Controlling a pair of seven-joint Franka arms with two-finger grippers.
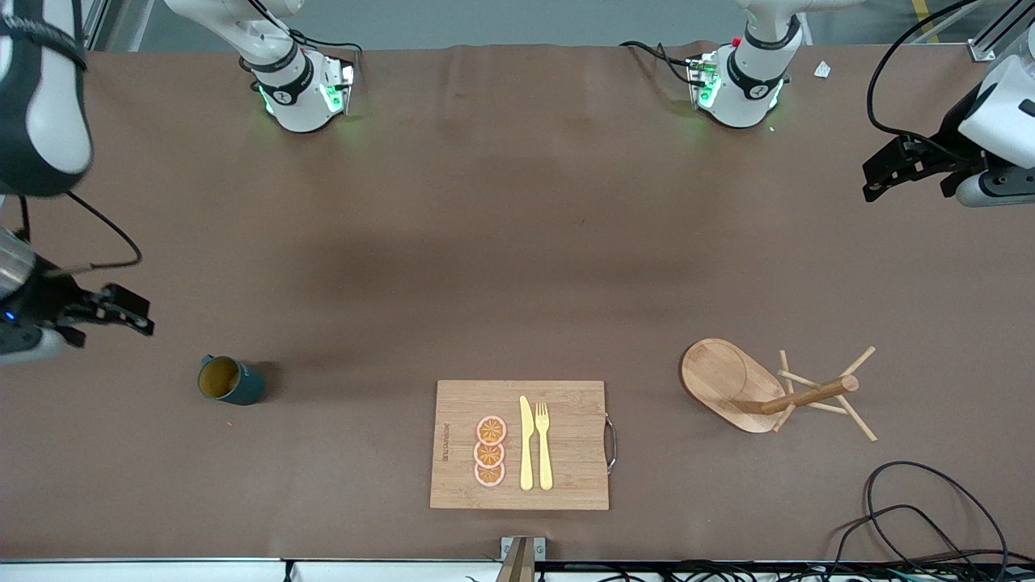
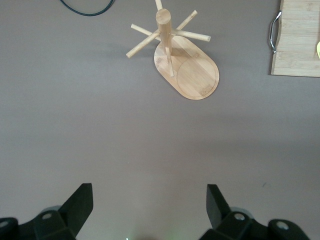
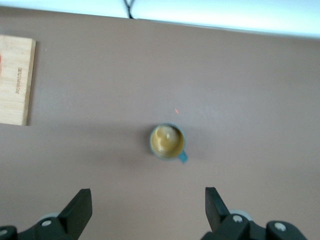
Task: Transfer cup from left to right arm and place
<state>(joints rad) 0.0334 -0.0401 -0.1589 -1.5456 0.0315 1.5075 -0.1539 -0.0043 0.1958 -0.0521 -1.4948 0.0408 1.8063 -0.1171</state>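
While both arms hang above the table with nothing in their grasp, the right gripper sits high over the right arm's end of the table, its black fingers spread wide apart. The left gripper hovers over the left arm's end, its jaws likewise released and holding nothing, with bare brown table showing between the fingertips.

The cup stands upright on the table toward the right arm's end, well apart from both grippers; its mustard-yellow inside is open to view and looks empty, and its handle shows as a small teal tab in the right wrist view.

The cutting board lies near the front camera, carrying three orange slices, a yellow knife and a yellow fork. A wooden mug tree stands toward the left arm's end, its pegs bare.
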